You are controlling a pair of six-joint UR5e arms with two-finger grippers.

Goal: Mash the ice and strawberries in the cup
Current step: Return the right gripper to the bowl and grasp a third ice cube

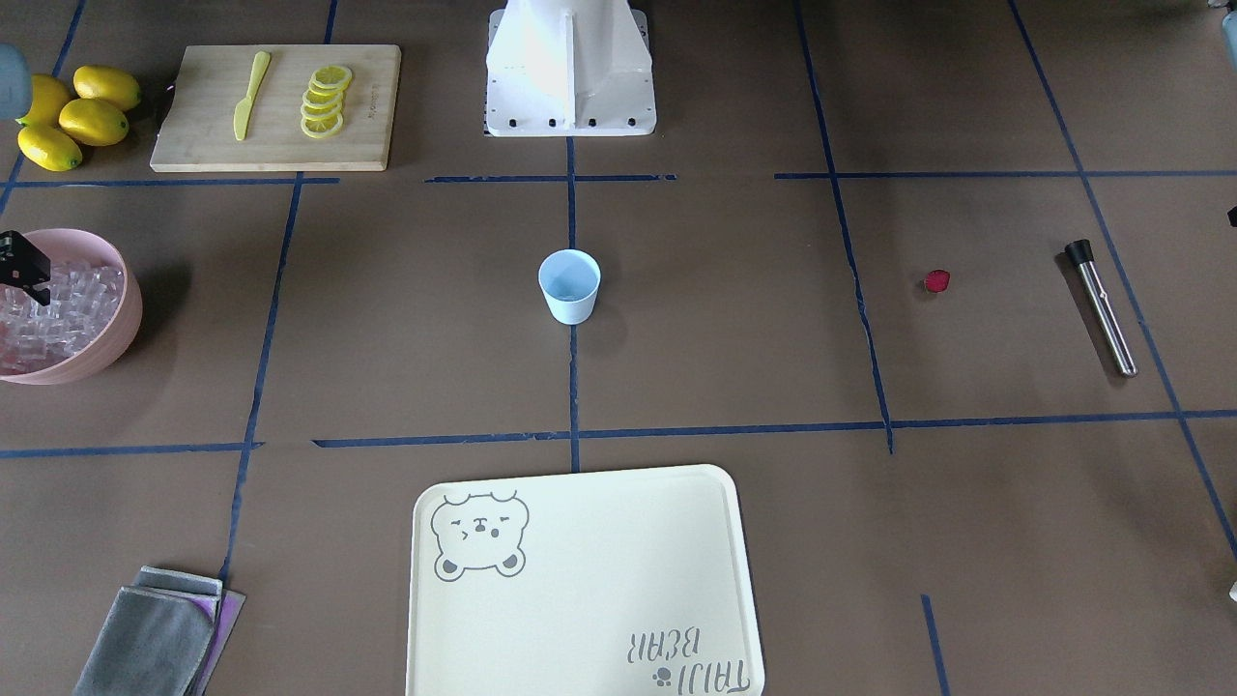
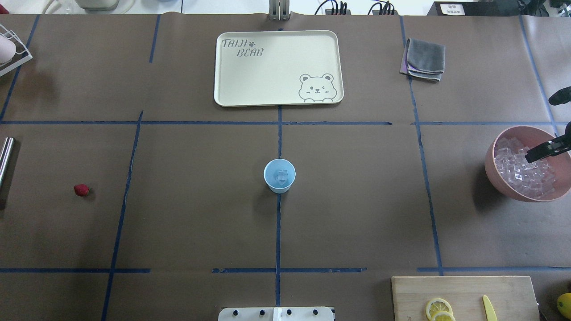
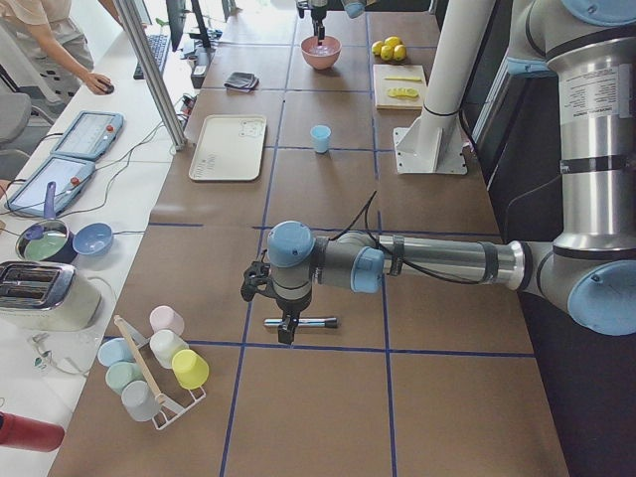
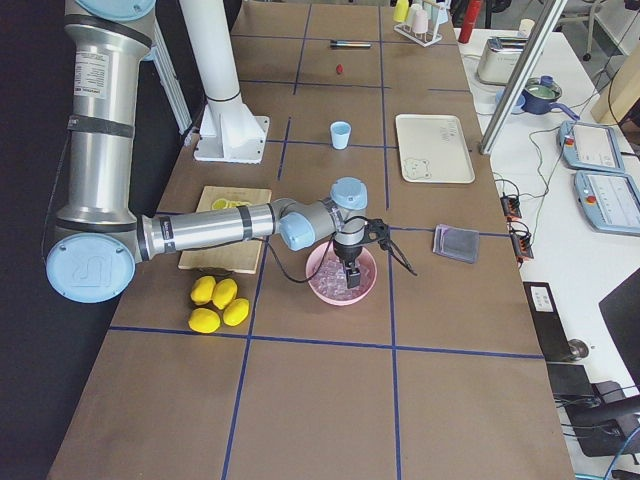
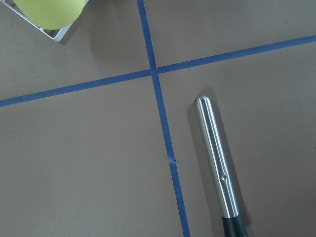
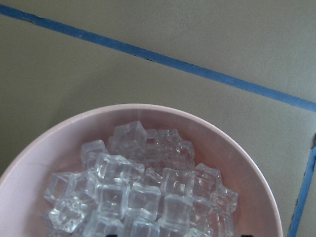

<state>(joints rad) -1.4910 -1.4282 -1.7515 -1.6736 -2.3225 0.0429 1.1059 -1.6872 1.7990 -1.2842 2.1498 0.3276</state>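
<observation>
Right tool over, maybe in, ice.

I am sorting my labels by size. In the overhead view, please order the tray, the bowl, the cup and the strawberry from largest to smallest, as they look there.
1. tray
2. bowl
3. cup
4. strawberry
The picture's edge cuts off part of the bowl, but the order is still clear.

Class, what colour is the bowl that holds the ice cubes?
Pale pink; the bowl shows best in the right wrist-mounted view.
</observation>
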